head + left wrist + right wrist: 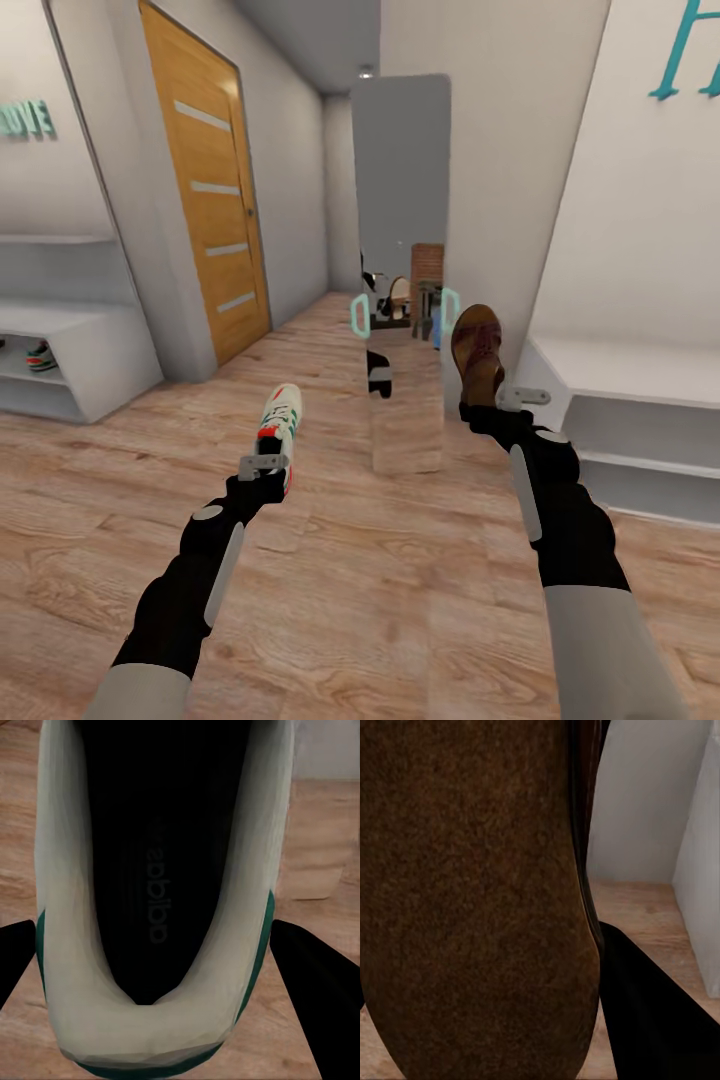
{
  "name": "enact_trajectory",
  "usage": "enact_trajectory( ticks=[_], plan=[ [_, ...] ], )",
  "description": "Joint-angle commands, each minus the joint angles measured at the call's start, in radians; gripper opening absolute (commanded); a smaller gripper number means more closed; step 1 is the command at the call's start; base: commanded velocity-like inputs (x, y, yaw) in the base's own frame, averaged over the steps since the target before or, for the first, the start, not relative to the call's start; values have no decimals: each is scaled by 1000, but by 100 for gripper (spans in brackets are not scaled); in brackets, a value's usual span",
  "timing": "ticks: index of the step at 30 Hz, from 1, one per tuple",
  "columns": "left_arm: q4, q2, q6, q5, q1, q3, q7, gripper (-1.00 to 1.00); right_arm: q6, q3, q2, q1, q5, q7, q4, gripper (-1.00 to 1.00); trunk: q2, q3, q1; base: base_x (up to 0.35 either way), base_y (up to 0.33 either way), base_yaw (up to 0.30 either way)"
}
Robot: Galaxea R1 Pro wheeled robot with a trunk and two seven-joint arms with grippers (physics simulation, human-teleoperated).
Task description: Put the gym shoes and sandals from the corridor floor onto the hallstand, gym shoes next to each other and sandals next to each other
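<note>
Shoes are being carried in both arms, well above the corridor floor [380, 600], so that they can be brought to a rack without dragging. One gym shoe [280, 425] is gripped at its heel end by the left gripper [264, 467], with the toe pointing away from the robot; in the left wrist view its dark insole is seen between the two black fingers [311, 967]. One brown sandal [477, 355] is clamped at the heel by the right gripper [492, 405] and is held nearly upright. At the far left a pale unit [85, 375] already holds another gym shoe [40, 355] on a low shelf, which suggests it is the hallstand. A white bench [640, 420] stands at the right.
</note>
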Motion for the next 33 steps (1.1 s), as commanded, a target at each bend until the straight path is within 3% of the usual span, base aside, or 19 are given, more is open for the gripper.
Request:
enact_trajectory(
  ticks=[1, 17, 23, 29, 33],
  plan=[
    [-1, -1, 5, -3, -1, 2, -4, -100, 6, -1, 1, -1, 0, -2, -2, -100, 0, 0, 0, 333, 0, 236],
    [-1, -1, 5, -1, -1, 2, -5, -100, 6, -1, 1, -1, 0, -2, -2, -100, 0, 18, 0, 110, 0, 236],
    [0, -1, 5, 0, -1, 2, -5, -100, 6, -1, 1, -1, -2, -2, -2, -100, 0, 24, 0, 310, 0, 252],
    [0, -1, 4, 61, -1, 2, -5, -100, 6, -1, 1, 0, -2, -2, -2, -100, 0, 25, 0, 332, 6, 295],
    [0, -1, 4, 67, -1, 2, -4, -100, 6, -1, 1, 0, -2, -2, -2, -100, 0, 25, 0, 298, 134, 300]
  ],
)
